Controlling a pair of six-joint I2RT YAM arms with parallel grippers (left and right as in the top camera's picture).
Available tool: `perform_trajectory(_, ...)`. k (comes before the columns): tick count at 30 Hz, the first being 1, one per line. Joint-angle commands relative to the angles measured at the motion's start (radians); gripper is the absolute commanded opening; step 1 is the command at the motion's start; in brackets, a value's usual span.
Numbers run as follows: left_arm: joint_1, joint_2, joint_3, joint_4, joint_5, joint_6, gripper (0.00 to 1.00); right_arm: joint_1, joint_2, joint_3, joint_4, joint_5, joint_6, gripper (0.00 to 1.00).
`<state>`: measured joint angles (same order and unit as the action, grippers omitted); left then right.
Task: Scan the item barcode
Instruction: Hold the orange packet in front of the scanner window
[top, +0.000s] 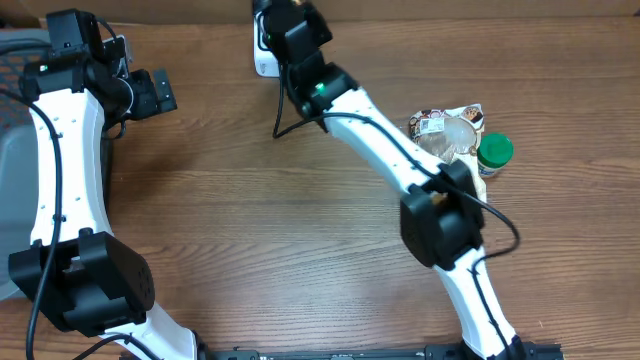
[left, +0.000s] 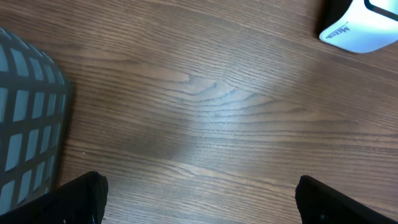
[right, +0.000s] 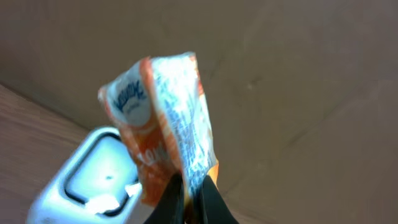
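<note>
Over the table (top: 250, 200), just above the white scanner (right: 93, 177), the right gripper (right: 191, 190) is pinched tight on the orange packet (right: 168, 106), the left gripper (left: 200, 202) spread wide and empty; presentation judged under way, next requiring the barcode turned toward the scanner window.

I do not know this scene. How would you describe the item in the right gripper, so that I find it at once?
Start at the far edge of the wooden table, where the white scanner stands. Close by, the right gripper pinches a crinkled orange and white packet by its lower edge. Unlike the green-capped bottle, it is held up off the table.
</note>
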<state>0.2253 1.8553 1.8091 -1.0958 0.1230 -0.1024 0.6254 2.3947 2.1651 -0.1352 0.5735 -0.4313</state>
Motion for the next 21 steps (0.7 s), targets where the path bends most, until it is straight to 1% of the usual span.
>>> perform_trajectory(1, 0.003, 0.015, 0.005, 0.000, 0.007, -0.014, 1.00, -0.008, 0.071, 0.007, 0.091, 0.052, -0.277, 0.04)
perform_trajectory(4, 0.003, 0.015, 0.005, 0.000, 0.007, -0.014, 0.99, -0.008, 0.135, 0.007, 0.156, 0.050, -0.400, 0.04)
perform_trajectory(6, 0.003, 0.015, 0.005, 0.000, 0.007, -0.014, 1.00, -0.008, 0.166, 0.007, 0.157, 0.023, -0.458, 0.04)
perform_trajectory(14, 0.003, 0.015, 0.005, 0.000, 0.007, -0.014, 1.00, -0.008, 0.207, 0.005, 0.159, -0.016, -0.463, 0.04)
perform_trajectory(21, 0.003, 0.015, 0.005, 0.000, 0.007, -0.014, 0.99, -0.002, 0.206, 0.006, 0.219, -0.013, -0.459, 0.04)
